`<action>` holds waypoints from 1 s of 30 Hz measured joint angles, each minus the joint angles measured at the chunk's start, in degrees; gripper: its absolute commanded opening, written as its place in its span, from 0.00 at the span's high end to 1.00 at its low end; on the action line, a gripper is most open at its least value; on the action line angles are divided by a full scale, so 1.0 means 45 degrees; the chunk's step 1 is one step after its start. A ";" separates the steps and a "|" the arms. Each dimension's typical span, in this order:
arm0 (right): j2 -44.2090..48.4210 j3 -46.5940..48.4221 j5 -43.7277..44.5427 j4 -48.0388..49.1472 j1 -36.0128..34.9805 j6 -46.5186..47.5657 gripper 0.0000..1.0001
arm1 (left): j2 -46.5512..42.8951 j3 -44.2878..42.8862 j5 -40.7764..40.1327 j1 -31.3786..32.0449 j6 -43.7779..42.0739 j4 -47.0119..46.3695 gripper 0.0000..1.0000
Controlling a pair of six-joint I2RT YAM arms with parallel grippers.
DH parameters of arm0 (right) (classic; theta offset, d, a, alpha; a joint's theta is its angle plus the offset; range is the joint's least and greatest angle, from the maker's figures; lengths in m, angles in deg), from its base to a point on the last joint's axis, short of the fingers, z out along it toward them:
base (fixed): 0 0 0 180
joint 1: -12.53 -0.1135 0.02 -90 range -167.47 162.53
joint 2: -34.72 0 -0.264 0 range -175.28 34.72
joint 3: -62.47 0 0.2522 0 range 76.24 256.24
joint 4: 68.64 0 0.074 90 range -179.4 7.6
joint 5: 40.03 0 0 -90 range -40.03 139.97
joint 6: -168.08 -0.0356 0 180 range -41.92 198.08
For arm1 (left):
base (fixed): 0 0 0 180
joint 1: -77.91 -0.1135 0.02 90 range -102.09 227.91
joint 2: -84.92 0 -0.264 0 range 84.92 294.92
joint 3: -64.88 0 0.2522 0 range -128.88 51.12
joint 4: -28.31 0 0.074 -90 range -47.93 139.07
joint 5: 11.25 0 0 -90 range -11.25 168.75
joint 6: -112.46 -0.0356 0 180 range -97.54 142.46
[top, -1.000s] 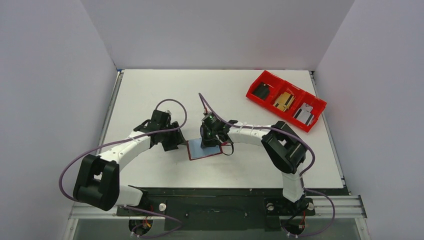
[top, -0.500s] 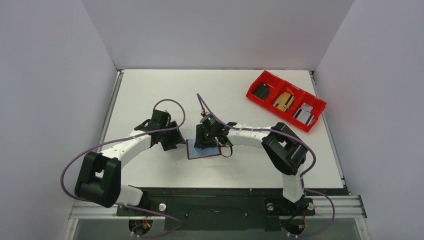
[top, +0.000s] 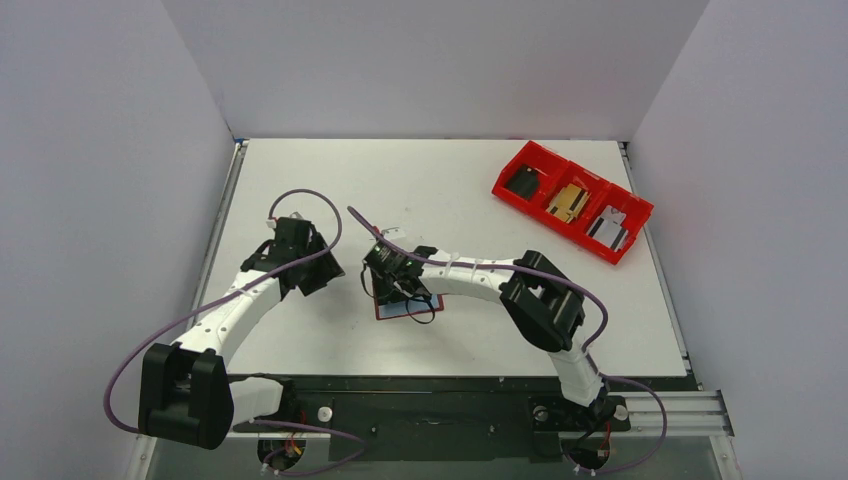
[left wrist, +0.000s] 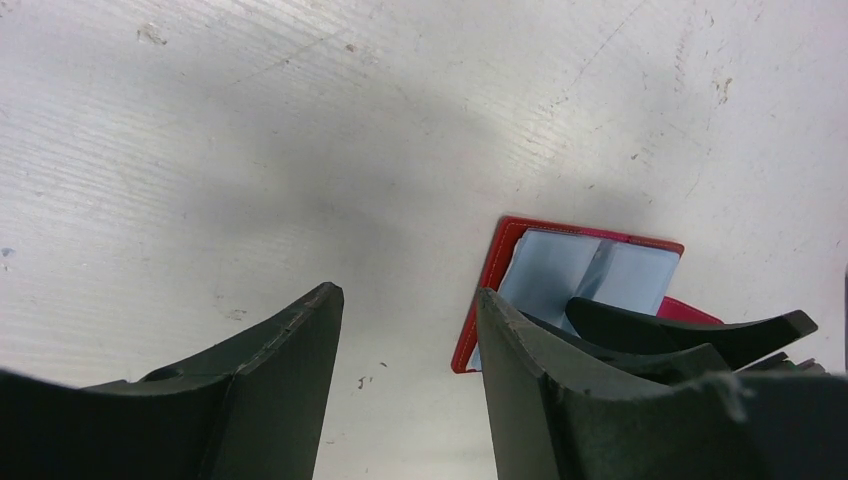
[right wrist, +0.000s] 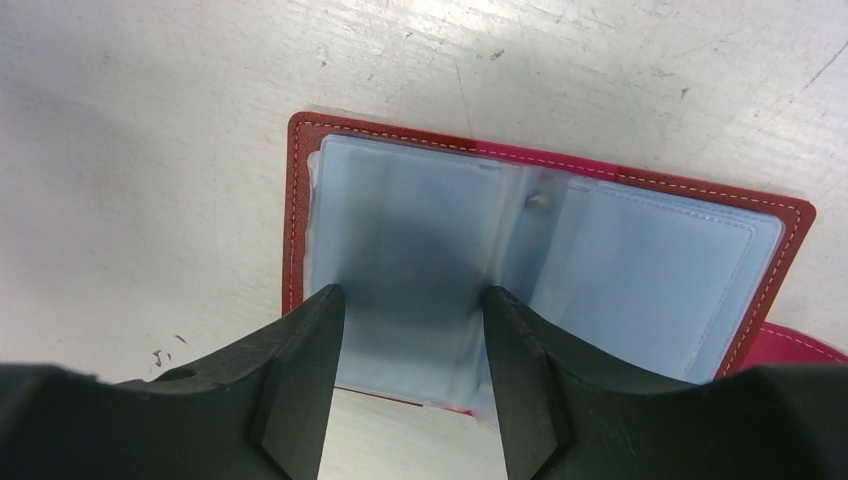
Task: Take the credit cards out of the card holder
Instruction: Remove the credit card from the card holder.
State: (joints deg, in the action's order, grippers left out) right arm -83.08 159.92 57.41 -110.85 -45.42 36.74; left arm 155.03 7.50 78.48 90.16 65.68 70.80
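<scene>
**Item: card holder** (right wrist: 540, 260). Small dark red wallet with pale stitching, lying opened flat like a book on the white table (top: 450, 180), near its front middle and between the two arms. Its inner side faces up and shows pale blue plastic leaves on both halves.

**Item: credit cards.** None lies loose on the table in any view. The pale blue leaves may hold them, but I cannot tell card from sleeve. A small pale tab shows near the fold.

**Item: right gripper** (right wrist: 412, 300). It is poised directly over the half of the holder nearer the left arm. The fingers stand apart with nothing between them, and their tips straddle that leaf from above. Whether they touch it I cannot tell.

**Item: left gripper** (left wrist: 408, 295). It hangs over bare table just beside the holder's outer edge, clear of it. The fingers are spread and empty.

**Item: red bin** (top: 558, 222). Three compartments, at the far right of the table, well apart from the work. It is not part of this job.

**Progress, as judged.** The holder is open and laid out, so access is ready. No card is out yet, so the extraction itself is all still to do. The likely next step is for the right gripper to pinch a card edge and draw it from its sleeve. The left gripper is well placed to pin the cover down.
</scene>
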 measured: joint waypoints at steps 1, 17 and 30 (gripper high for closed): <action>-0.0121 0.0214 0.0170 -0.0194 -0.0063 0.0044 0.51 | 0.0000 0.0019 0.0005 0.0000 -0.0005 -0.0005 0.51; -0.0359 0.0165 0.0622 0.0350 -0.0039 0.0476 0.92 | 0.0238 0.0306 0.0704 0.0005 -0.0087 -0.0126 0.51; 0.0753 -0.2973 -0.4240 0.4391 0.1860 -0.0010 0.97 | 0.2399 -0.0034 0.3045 0.1472 -0.0185 -0.1559 0.59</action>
State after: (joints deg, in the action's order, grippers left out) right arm -79.69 146.54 38.33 -91.09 -37.05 36.70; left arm 165.83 7.35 92.18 96.79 64.85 63.79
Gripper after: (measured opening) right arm 0.037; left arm 0.428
